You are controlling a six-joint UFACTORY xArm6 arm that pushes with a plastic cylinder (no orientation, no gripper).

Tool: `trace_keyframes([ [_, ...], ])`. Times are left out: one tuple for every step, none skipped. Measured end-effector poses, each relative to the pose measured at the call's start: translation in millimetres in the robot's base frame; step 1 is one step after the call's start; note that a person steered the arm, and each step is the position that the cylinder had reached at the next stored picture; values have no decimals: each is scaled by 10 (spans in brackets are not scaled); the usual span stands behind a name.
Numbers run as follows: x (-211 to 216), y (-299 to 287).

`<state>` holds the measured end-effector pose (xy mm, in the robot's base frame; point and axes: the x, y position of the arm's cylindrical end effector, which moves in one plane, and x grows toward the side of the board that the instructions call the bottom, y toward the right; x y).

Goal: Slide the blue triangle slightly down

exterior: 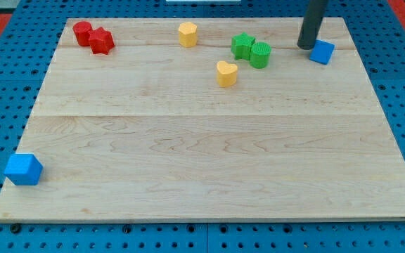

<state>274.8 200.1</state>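
The blue triangle lies near the top right corner of the wooden board. My tip rests on the board right at the triangle's left side, touching or nearly touching it. The dark rod rises from there out of the view's top.
A blue cube sits at the board's bottom left edge. A red cylinder and a red star sit at the top left. A yellow hexagon, a yellow heart, a green star and a green cylinder lie along the top middle.
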Motion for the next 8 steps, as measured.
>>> trace_keyframes([
  [154,79],
  [176,240],
  [-160,73],
  [-292,454],
  [176,342],
  [368,244],
  [-73,51],
  [-192,781],
])
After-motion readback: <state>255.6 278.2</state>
